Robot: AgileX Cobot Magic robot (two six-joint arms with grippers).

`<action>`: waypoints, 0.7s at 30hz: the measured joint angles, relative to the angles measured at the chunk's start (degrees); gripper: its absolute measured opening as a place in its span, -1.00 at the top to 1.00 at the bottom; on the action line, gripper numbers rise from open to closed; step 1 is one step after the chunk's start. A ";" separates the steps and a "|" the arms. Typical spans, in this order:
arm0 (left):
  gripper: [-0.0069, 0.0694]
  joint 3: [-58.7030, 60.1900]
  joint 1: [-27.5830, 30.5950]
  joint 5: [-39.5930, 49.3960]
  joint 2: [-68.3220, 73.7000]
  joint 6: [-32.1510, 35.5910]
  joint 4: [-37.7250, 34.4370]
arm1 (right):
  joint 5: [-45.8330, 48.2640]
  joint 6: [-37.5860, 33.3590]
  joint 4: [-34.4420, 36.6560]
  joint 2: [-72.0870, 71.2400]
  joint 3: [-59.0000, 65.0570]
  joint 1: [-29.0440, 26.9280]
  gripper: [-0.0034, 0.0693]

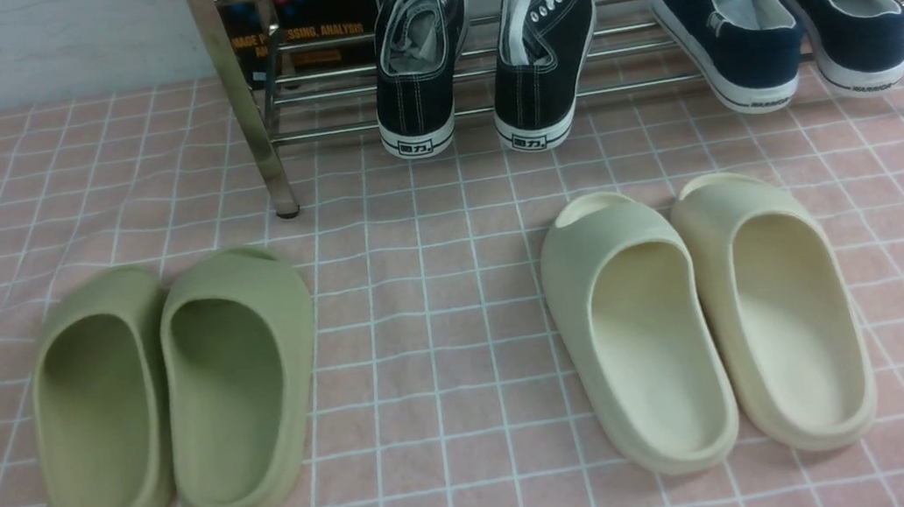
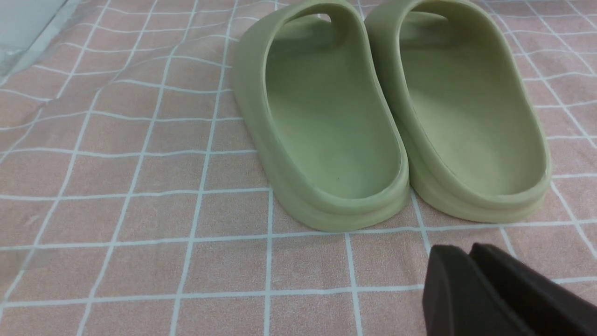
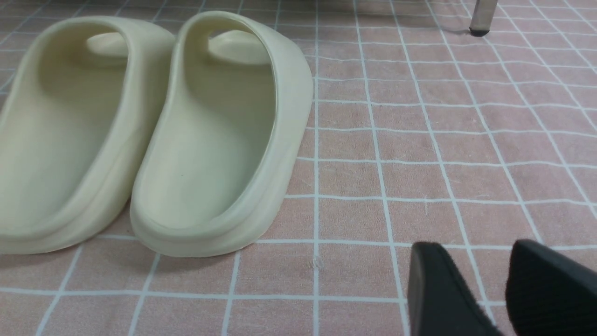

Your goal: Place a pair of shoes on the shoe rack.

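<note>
Two black canvas sneakers with white laces, the pair of shoes, rest on the lower bars of the chrome shoe rack [image 1: 245, 114] in the front view. The left one [image 1: 418, 64] and the right one [image 1: 543, 55] stand side by side, heels toward me. My left gripper [image 2: 466, 252] hangs low over the pink checked cloth just in front of the green slides [image 2: 326, 116]; its black fingers lie together with nothing between them. My right gripper [image 3: 475, 249] is open over bare cloth, beside the cream slides [image 3: 210, 140], and holds nothing. Both grippers are far from the sneakers.
A pair of navy slip-on shoes [image 1: 726, 29] sits on the rack's right part. Green slides [image 1: 170, 390] lie front left and cream slides [image 1: 710, 323] front right on the cloth. A rack leg [image 3: 480, 18] stands beyond the right gripper. Books lean behind the rack.
</note>
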 joint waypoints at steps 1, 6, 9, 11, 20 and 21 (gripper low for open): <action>0.60 0.00 0.00 0.00 0.00 0.00 0.00 | 0.00 0.00 0.00 0.00 0.00 0.00 0.25; 0.59 0.00 0.00 0.00 0.00 0.00 0.00 | 0.00 0.00 0.00 0.00 0.00 0.00 0.25; 0.59 0.00 0.00 0.00 0.00 0.00 0.00 | 0.00 0.00 0.00 0.00 0.00 0.00 0.25; 0.59 0.00 0.00 0.00 0.00 0.00 0.00 | 0.00 0.00 0.00 0.00 0.00 0.00 0.25; 0.57 0.00 0.00 0.00 0.00 0.00 0.00 | 0.00 0.00 0.00 0.00 0.00 0.00 0.25; 0.57 0.00 0.00 0.00 0.00 0.00 0.00 | 0.00 0.00 0.00 0.00 0.00 0.00 0.25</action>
